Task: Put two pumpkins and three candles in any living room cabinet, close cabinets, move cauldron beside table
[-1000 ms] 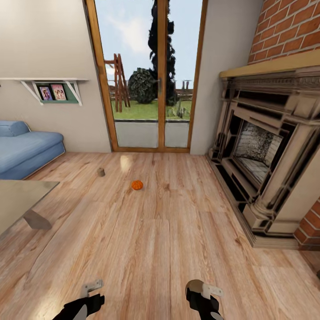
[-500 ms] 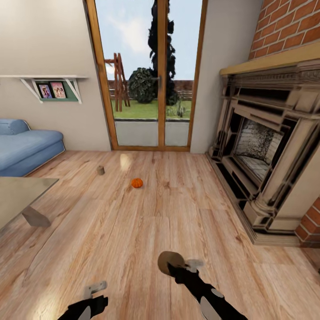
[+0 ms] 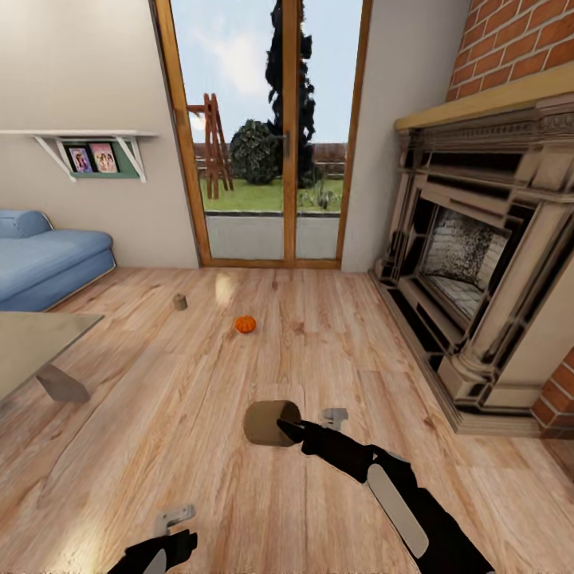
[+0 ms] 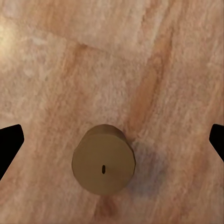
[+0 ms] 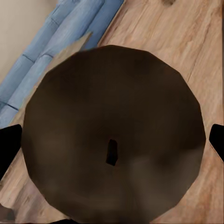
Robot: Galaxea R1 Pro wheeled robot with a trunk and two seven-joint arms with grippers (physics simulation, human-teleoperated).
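The pale plank wooden floor (image 3: 239, 446) fills most of the head view, running back to a tall wood-framed glass door (image 3: 267, 135) that looks onto a garden. A large carved stone fireplace (image 3: 486, 263) under red brick stands along the right wall. At the left sits a soft blue sofa (image 3: 44, 267), with a white wall shelf (image 3: 88, 151) holding framed pictures above it. The corner of the low glossy grey desk (image 3: 36, 347) juts in from the left edge, on a short blocky leg.

The black right arm reaches forward over the floor, and the right gripper (image 3: 291, 429) is clenched on a stubby tan cylindrical candle (image 3: 267, 422), carried above the planks; the right wrist view shows its round flat end with a small dark wick close up (image 5: 112, 151), with the sofa and desk edge beyond it. The left gripper (image 3: 171, 518) sits low near the bottom edge; in the left wrist view its dark fingertips (image 4: 9, 142) stand wide apart, released, above a second tan stubby candle (image 4: 103, 159) standing upright on the floor between them, untouched.

Farther off, a small bright orange ribbed pumpkin (image 3: 245, 324) rests on the open floor, well apart from the desk. A third small brownish candle (image 3: 180, 301) stands upright to its left, nearer the sofa.
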